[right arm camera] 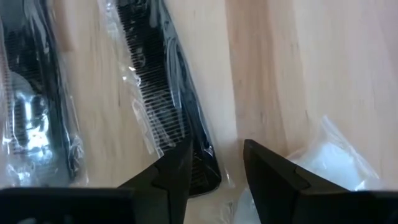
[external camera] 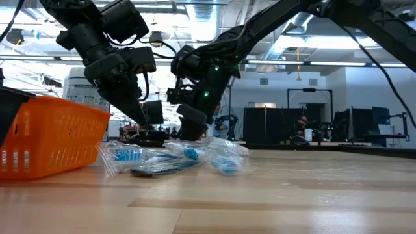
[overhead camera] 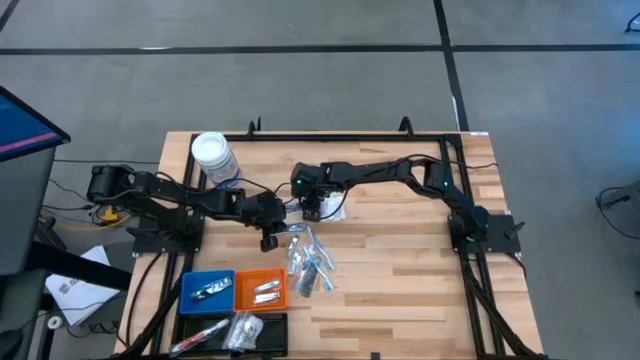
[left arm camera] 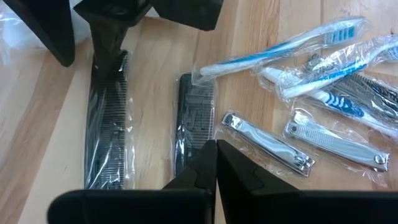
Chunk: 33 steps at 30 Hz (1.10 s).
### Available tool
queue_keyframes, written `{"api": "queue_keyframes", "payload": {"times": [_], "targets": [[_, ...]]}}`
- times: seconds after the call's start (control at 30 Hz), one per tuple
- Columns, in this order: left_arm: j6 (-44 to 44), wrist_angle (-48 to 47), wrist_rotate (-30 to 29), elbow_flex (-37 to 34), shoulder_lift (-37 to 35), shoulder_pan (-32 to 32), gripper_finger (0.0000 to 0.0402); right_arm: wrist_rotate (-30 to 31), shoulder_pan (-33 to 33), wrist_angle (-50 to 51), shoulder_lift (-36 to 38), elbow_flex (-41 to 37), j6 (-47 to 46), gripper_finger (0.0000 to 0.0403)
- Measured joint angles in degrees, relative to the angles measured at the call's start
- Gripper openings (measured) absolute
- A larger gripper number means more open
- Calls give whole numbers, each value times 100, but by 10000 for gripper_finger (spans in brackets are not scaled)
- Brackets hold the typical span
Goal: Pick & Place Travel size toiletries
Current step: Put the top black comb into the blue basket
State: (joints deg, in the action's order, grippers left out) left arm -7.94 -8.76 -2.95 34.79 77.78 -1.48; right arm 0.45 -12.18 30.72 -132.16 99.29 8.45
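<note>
Landmark: the orange tray (overhead camera: pixel 261 288).

The loose travel size toiletries (overhead camera: pixel 308 262), namely wrapped toothbrushes (left arm camera: pixel 292 46), nail clippers (left arm camera: pixel 267 142) and black combs (left arm camera: pixel 109 118), lie on the table (overhead camera: pixel 400 270) just beyond the tray, toward the table's middle.

Left gripper (overhead camera: pixel 270 240): at the pile's edge beyond the tray, fingers together, tips directly over one wrapped comb (left arm camera: pixel 194 118).

Right gripper (overhead camera: pixel 312 210): at the pile's end farthest from the tray, fingers apart, one fingertip (right arm camera: pixel 177 163) over the end of the other comb (right arm camera: pixel 163 93); a white packet (right arm camera: pixel 326 158) lies beside it.
</note>
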Motion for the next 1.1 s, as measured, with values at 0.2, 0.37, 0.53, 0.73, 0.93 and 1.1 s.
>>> {"api": "queue_keyframes", "payload": {"times": [0.2,0.37,0.53,0.73,0.93,1.1], "targets": [[4,7,-1,0,0,2,2,-125,-71,95,22,-5,-232,138],[11,7,-1,0,0,2,2,-109,6,316,3,179,-229,133],[13,5,0,0,0,0,2,-66,108,375,-2,263,-203,133],[7,5,-1,0,0,2,2,-10,79,272,-2,264,-254,133],[4,5,1,0,0,0,2,96,28,242,-2,267,-294,124],[4,5,1,0,0,0,2,111,55,358,-2,267,-261,122]]}}
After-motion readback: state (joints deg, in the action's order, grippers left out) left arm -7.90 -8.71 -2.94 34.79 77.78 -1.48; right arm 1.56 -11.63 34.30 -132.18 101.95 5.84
